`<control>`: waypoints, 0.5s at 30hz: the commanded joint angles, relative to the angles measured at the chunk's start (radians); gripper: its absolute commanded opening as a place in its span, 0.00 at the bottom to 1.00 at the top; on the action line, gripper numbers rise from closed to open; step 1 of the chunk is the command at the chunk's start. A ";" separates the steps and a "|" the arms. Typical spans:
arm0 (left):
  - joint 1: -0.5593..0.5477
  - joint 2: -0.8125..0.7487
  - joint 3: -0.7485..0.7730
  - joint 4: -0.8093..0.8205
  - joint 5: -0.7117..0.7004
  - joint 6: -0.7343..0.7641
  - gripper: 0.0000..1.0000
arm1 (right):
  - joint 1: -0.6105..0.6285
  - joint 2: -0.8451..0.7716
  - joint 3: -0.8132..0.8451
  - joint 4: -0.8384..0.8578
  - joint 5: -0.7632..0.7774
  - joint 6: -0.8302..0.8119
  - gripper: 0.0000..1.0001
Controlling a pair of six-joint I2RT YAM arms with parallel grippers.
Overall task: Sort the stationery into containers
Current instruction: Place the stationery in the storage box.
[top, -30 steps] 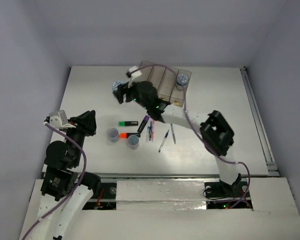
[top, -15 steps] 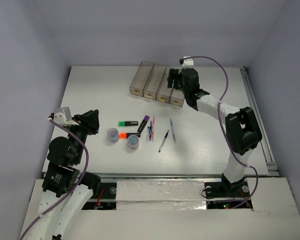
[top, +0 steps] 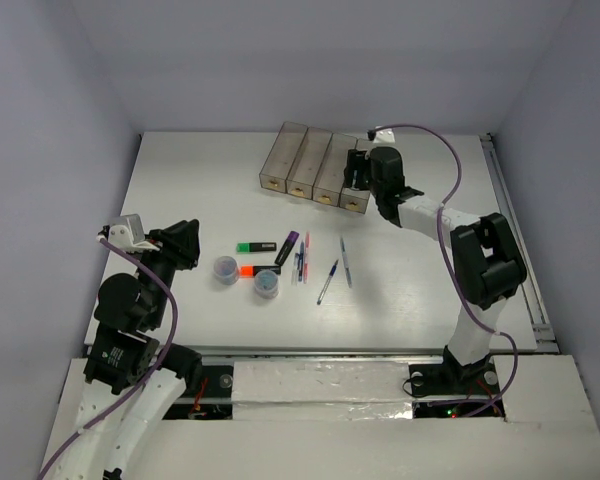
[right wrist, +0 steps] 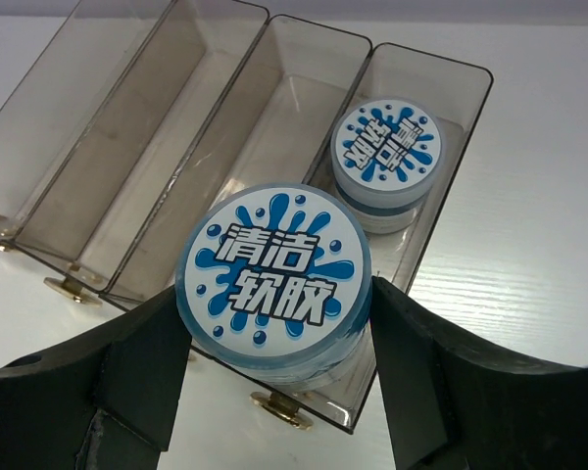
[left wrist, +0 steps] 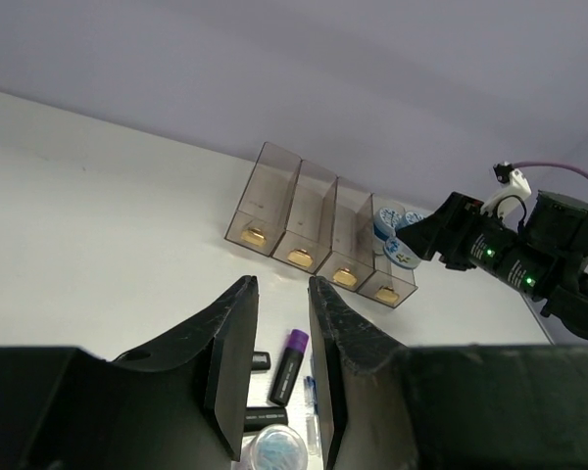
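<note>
My right gripper (right wrist: 274, 328) is shut on a round blue-and-white labelled tub (right wrist: 274, 269) and holds it above the near end of the rightmost of four smoky-brown bins (right wrist: 225, 108). A second tub stands in that bin. In the top view the right gripper (top: 356, 168) is over the bin row (top: 292, 160). My left gripper (top: 183, 246) is open and empty at the table's left, with its fingers (left wrist: 230, 352) apart. Two tubs (top: 225, 268) (top: 267, 283), green (top: 255, 246), orange (top: 248, 270) and purple (top: 287, 246) highlighters and pens (top: 302, 258) (top: 327, 282) (top: 345, 262) lie mid-table.
The three left bins (left wrist: 274, 201) look empty. A rail (top: 515, 230) runs along the table's right edge. Grey walls close in the back and sides. The right arm's purple cable (top: 450, 150) arcs above the bins.
My right arm has swung from the left end of the bin row to the rightmost bin, carrying the tub. The left arm has shifted only slightly.
</note>
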 commanded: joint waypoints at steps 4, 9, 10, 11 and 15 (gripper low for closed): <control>-0.004 0.012 0.001 0.049 0.005 0.016 0.25 | -0.020 0.008 0.003 0.109 0.029 0.022 0.57; -0.004 0.011 0.000 0.047 0.005 0.016 0.25 | -0.029 0.054 0.034 0.092 0.034 0.022 0.58; -0.004 0.011 0.001 0.047 0.004 0.016 0.25 | -0.029 0.060 0.037 0.089 0.037 0.027 0.59; -0.004 0.009 0.001 0.047 0.004 0.016 0.25 | -0.029 0.063 0.038 0.090 0.038 0.031 0.59; -0.004 0.006 0.000 0.044 0.004 0.015 0.25 | -0.029 0.080 0.046 0.095 0.046 0.031 0.63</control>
